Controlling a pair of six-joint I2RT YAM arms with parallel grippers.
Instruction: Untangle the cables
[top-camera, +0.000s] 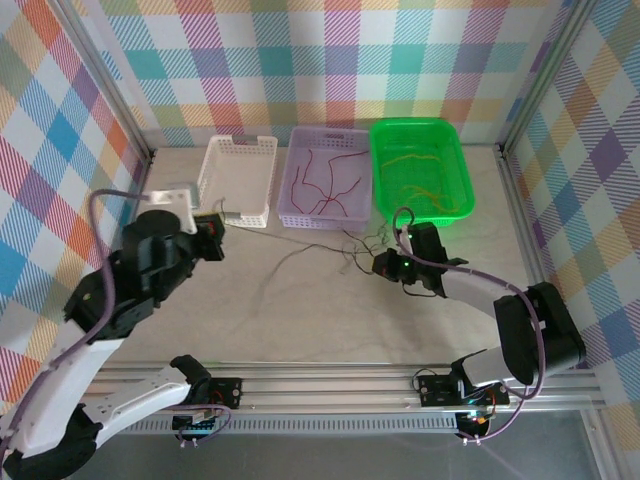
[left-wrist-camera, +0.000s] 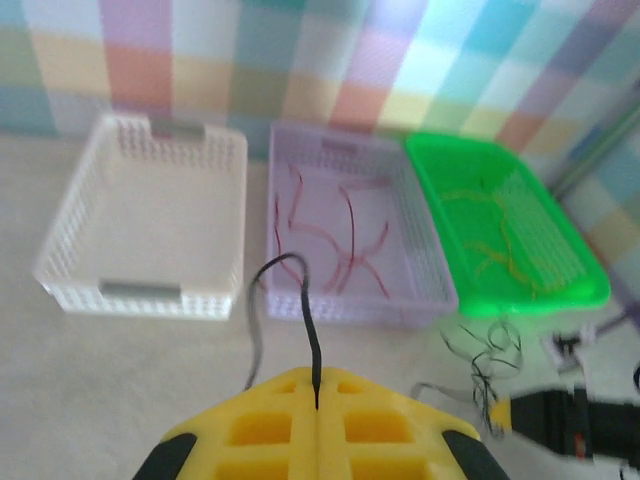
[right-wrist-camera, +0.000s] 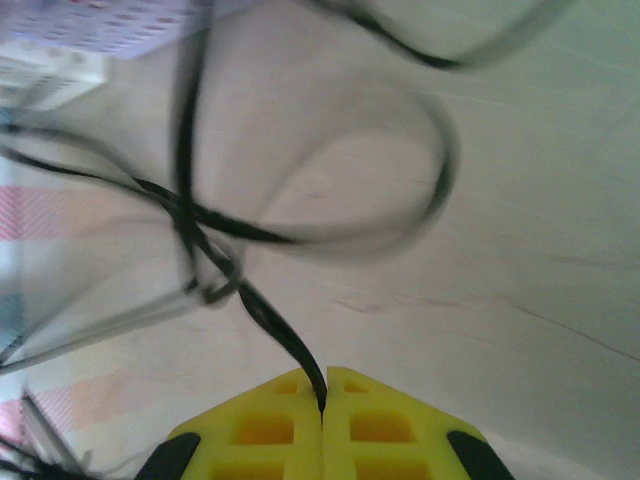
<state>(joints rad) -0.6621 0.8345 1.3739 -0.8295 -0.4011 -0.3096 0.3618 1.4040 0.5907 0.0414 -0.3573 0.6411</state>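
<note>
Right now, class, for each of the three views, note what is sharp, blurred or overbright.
Top view: evenly lit and sharp, though the green basket glows overbright. Left wrist view: soft all over, the white basket hazy. Right wrist view: the black cables near the lens are smeared; the table behind looks somewhat sharper.

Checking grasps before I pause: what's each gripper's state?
Left gripper: closed on a looping black cable.
Right gripper: closed on a tangled black cable.
</note>
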